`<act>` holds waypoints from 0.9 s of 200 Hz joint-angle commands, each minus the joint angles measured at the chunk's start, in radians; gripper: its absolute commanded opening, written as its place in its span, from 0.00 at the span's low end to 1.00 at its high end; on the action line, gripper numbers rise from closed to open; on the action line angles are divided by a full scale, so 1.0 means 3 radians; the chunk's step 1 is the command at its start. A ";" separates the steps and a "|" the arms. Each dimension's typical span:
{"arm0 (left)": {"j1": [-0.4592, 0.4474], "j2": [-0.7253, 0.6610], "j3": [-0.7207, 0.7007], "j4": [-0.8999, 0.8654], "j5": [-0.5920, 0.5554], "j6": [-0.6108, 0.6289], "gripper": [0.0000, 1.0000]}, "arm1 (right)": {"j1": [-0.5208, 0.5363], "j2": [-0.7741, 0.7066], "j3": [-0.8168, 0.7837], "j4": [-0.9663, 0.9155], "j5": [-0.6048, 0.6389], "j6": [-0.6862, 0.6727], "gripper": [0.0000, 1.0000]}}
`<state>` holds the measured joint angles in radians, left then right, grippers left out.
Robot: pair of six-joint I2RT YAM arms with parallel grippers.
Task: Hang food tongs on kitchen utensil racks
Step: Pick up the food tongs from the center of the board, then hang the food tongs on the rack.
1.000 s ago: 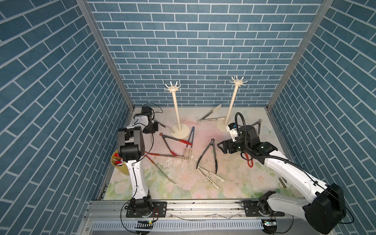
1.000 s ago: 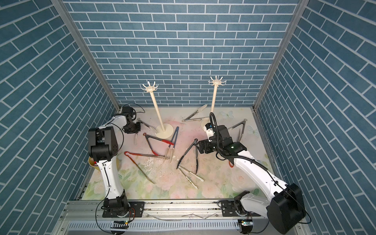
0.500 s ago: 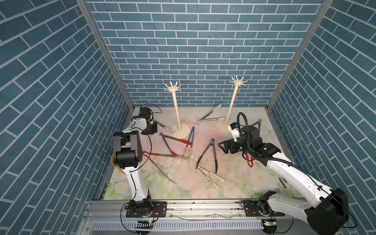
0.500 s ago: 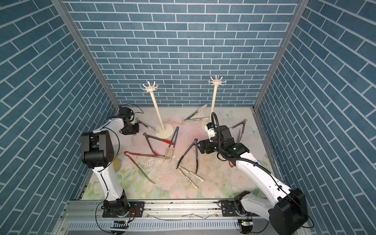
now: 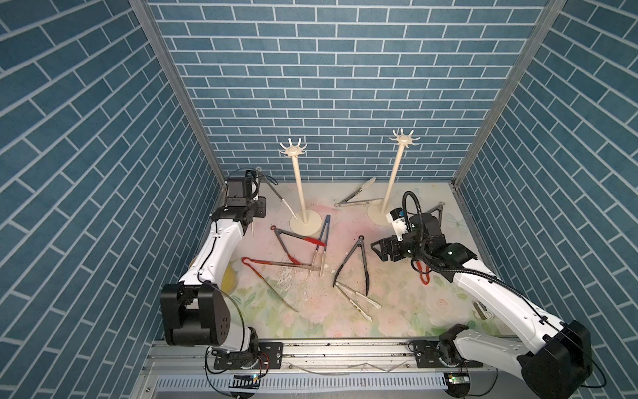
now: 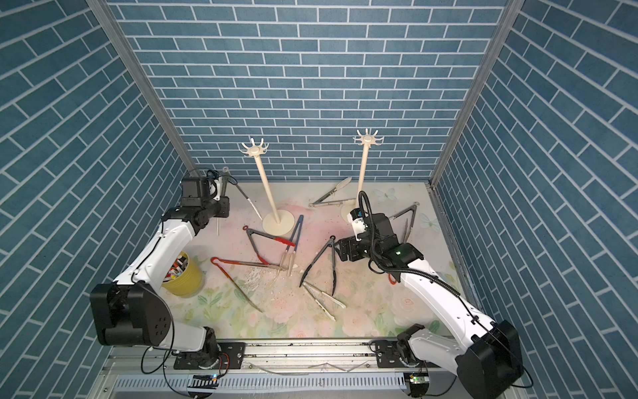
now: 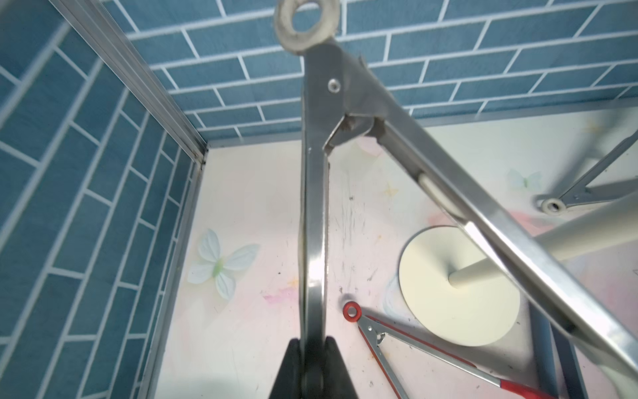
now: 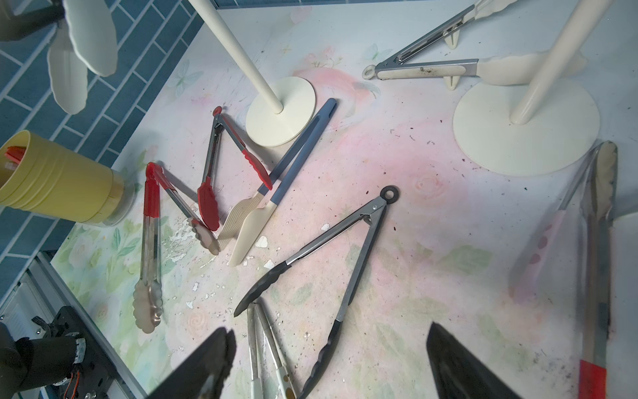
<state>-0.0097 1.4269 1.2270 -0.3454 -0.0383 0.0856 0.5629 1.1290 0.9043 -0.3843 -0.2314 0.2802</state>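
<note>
Elbow of my L arm had swung down and back toward the front rail within the last sec, while the L hand stayed in the rear-L corner. White-tipped tongs stood near upright in it, ring on top. L hand was clamped almost fully shut on one leg of those tongs, low on the leg. The other leg splayed out toward the L rack, tip near its base; whether it touched the pole I could not tell. R hand had not moved: wide open, holding nothing, hovering just beside the hinge of the black tongs.

Judgement: pick-up was done and the lift to the hooks was the pending step. Ring sat below the hook crown, so a vertical raise was req'd.

Clearance:
- Side wall was close behind the L wrist, so no room to back off that way.
- Free room lay up and toward centre.
- Splayed leg could snag the pole on the way up.
- Both racks, incl. the R rack, carried nothing.
- Other tongs lay on the surface, apart from the L hand.
</note>
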 commanded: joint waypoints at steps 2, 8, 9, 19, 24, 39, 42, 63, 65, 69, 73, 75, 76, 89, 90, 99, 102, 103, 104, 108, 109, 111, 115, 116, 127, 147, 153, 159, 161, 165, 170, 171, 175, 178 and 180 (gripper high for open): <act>-0.0019 -0.0264 -0.0133 0.0331 -0.0072 0.0118 0.00 | 0.0021 -0.0052 0.0071 -0.0079 0.0032 -0.0101 0.89; -0.0028 -0.0332 -0.0171 0.0367 -0.0081 0.0140 0.00 | 0.0022 -0.0058 0.0073 -0.0088 0.0035 -0.0105 0.89; -0.0029 -0.0343 -0.0180 0.0370 -0.0079 0.0145 0.00 | 0.0021 -0.0060 0.0074 -0.0089 0.0035 -0.0105 0.89; -0.0050 -0.0462 -0.0260 0.0461 -0.0082 0.0194 0.00 | 0.0021 -0.0062 0.0074 -0.0093 0.0044 -0.0106 0.89; -0.0062 -0.0525 -0.0316 0.0506 -0.0082 0.0218 0.00 | 0.0021 -0.0066 0.0072 -0.0089 0.0043 -0.0106 0.89; -0.0121 -0.0733 -0.0495 0.0714 -0.0094 0.0295 0.00 | 0.0021 -0.0076 0.0078 -0.0097 0.0045 -0.0111 0.89; -0.0133 -0.0779 -0.0531 0.0746 -0.0090 0.0304 0.00 | 0.0021 -0.0072 0.0079 -0.0102 0.0045 -0.0111 0.89; -0.0203 -0.1056 -0.0719 0.0973 -0.0062 0.0374 0.00 | 0.0021 -0.0078 0.0076 -0.0106 0.0055 -0.0116 0.89; -0.0216 -0.1078 -0.0729 0.0992 -0.0061 0.0388 0.00 | 0.0021 -0.0078 0.0078 -0.0106 0.0059 -0.0116 0.89; -0.0234 -0.1127 -0.0762 0.1024 -0.0065 0.0417 0.00 | 0.0021 -0.0079 0.0078 -0.0108 0.0056 -0.0116 0.89; -0.0260 -0.1173 -0.0795 0.1062 -0.0069 0.0441 0.00 | 0.0022 -0.0086 0.0079 -0.0113 0.0060 -0.0116 0.89; -0.0276 -0.1197 -0.0813 0.1084 -0.0070 0.0457 0.00 | 0.0021 -0.0085 0.0079 -0.0113 0.0060 -0.0115 0.89; -0.0283 -0.1202 -0.0821 0.1095 -0.0073 0.0464 0.00 | 0.0021 -0.0086 0.0077 -0.0111 0.0060 -0.0115 0.89; -0.0353 -0.1363 -0.0951 0.1253 -0.0067 0.0531 0.00 | 0.0022 -0.0091 0.0079 -0.0115 0.0061 -0.0116 0.89; -0.0357 -0.1375 -0.0961 0.1266 -0.0069 0.0535 0.00 | 0.0024 -0.0092 0.0077 -0.0115 0.0061 -0.0116 0.89; -0.0378 -0.1468 -0.1038 0.1360 -0.0046 0.0547 0.00 | 0.0021 -0.0091 0.0077 -0.0118 0.0062 -0.0111 0.89; -0.0384 -0.1500 -0.1062 0.1392 -0.0033 0.0552 0.00 | 0.0021 -0.0095 0.0079 -0.0115 0.0061 -0.0111 0.89; -0.0385 -0.1513 -0.1073 0.1407 -0.0029 0.0552 0.00 | 0.0021 -0.0093 0.0079 -0.0118 0.0063 -0.0111 0.89; -0.0386 -0.1524 -0.1078 0.1420 -0.0028 0.0553 0.00 | 0.0021 -0.0093 0.0079 -0.0116 0.0064 -0.0111 0.89; -0.0391 -0.1567 -0.1120 0.1463 -0.0021 0.0552 0.00 | 0.0018 -0.0096 0.0075 -0.0119 0.0066 -0.0111 0.89; -0.0391 -0.1574 -0.1130 0.1476 -0.0021 0.0550 0.00 | 0.0020 -0.0097 0.0075 -0.0119 0.0066 -0.0111 0.89; -0.0394 -0.1592 -0.1144 0.1498 -0.0014 0.0556 0.00 | 0.0022 -0.0093 0.0078 -0.0121 0.0068 -0.0111 0.89; -0.0396 -0.1625 -0.1166 0.1532 0.0000 0.0560 0.00 | 0.0021 -0.0097 0.0081 -0.0121 0.0067 -0.0115 0.89; -0.0397 -0.1636 -0.1173 0.1544 0.0003 0.0562 0.00 | 0.0021 -0.0097 0.0083 -0.0123 0.0069 -0.0116 0.89; -0.0402 -0.1702 -0.1226 0.1606 0.0033 0.0568 0.00 | 0.0022 -0.0099 0.0089 -0.0136 0.0080 -0.0121 0.89; -0.0412 -0.1772 -0.1267 0.1655 0.0134 0.0584 0.00 | 0.0021 -0.0094 0.0095 -0.0145 0.0088 -0.0126 0.89; -0.0417 -0.1779 -0.1272 0.1666 0.0155 0.0589 0.00 | 0.0020 -0.0096 0.0096 -0.0145 0.0091 -0.0126 0.89; -0.0418 -0.1787 -0.1277 0.1674 0.0185 0.0593 0.00 | 0.0021 -0.0096 0.0094 -0.0146 0.0089 -0.0126 0.89; -0.0418 -0.1789 -0.1278 0.1680 0.0192 0.0592 0.00 | 0.0021 -0.0093 0.0094 -0.0146 0.0091 -0.0126 0.89; -0.0421 -0.1791 -0.1285 0.1691 0.0212 0.0594 0.00 | 0.0021 -0.0089 0.0095 -0.0145 0.0091 -0.0126 0.89; -0.0423 -0.1796 -0.1295 0.1707 0.0236 0.0593 0.00 | 0.0018 -0.0086 0.0094 -0.0146 0.0091 -0.0126 0.89; -0.0425 -0.1801 -0.1297 0.1710 0.0243 0.0591 0.00 | 0.0020 -0.0086 0.0094 -0.0146 0.0089 -0.0126 0.89; -0.0423 -0.1802 -0.1306 0.1723 0.0266 0.0602 0.00 | 0.0021 -0.0086 0.0093 -0.0145 0.0091 -0.0126 0.89; -0.0423 -0.1809 -0.1311 0.1733 0.0281 0.0599 0.00 | 0.0021 -0.0078 0.0094 -0.0145 0.0091 -0.0126 0.89; -0.0423 -0.1807 -0.1313 0.1734 0.0289 0.0597 0.00 | 0.0021 -0.0081 0.0095 -0.0148 0.0090 -0.0126 0.89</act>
<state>-0.1307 0.9020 0.8501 0.0925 -0.0010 0.2550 0.5629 1.1179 0.9043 -0.4053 -0.2199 0.2798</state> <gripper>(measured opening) 0.129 0.887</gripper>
